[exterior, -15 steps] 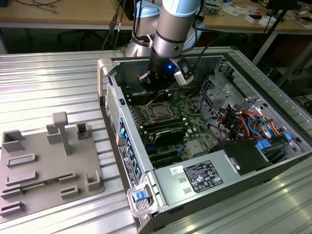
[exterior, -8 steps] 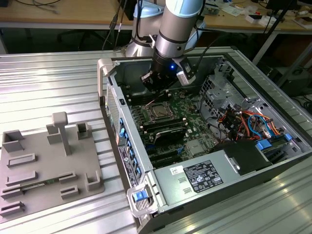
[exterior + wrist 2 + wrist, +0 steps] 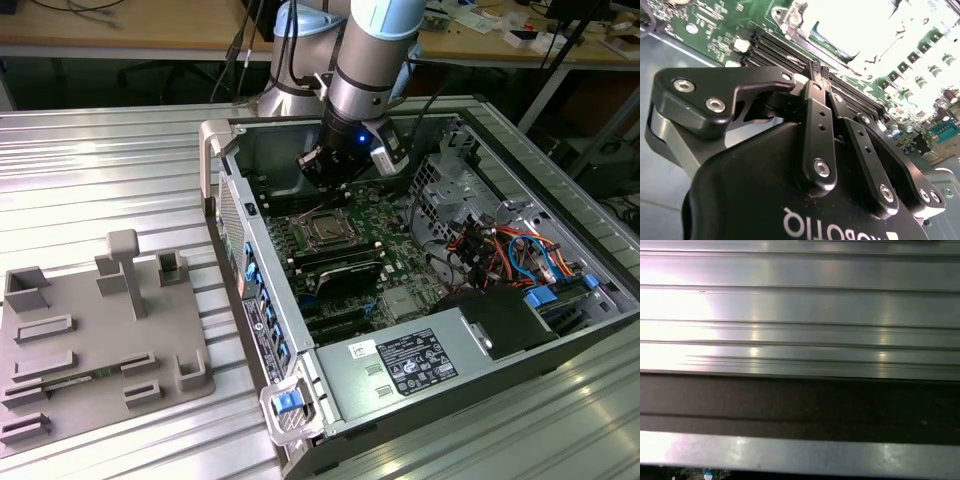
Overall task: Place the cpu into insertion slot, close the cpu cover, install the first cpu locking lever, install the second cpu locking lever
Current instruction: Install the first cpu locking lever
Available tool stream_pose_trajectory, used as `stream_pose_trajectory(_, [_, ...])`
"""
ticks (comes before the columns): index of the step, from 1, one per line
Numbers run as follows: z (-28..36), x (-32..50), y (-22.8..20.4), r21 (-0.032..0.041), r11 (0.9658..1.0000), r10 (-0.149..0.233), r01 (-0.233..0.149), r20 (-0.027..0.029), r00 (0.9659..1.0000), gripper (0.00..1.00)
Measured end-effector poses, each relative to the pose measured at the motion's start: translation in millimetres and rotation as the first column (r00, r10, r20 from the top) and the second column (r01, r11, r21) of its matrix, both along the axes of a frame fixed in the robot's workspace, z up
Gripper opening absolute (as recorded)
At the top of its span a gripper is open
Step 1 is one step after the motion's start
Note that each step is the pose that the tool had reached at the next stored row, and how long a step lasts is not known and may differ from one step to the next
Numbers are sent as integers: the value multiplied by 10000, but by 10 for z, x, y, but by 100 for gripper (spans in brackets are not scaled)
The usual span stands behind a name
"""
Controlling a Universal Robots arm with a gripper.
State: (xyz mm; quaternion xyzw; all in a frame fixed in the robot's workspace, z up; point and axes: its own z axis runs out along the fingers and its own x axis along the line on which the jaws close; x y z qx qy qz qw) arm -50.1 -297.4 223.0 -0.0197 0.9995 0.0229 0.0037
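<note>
Your black gripper (image 3: 819, 70), fingers pressed together, hovers above the green motherboard (image 3: 400, 240).
Square silver cpu cover (image 3: 311, 230) lies flat at its six o'clock in the exterior view.

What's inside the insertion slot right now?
In the exterior view a grey square, apparently the cpu, lies in the insertion slot, ringed by a metal frame; the socket floor beneath is covered. The gripper hangs close by, jaws shut.
</note>
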Motion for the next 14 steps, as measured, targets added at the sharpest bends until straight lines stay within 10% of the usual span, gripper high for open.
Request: stream_pose_trajectory(14, [-169,72,0,0,10000,-2,2,1,10000,11])
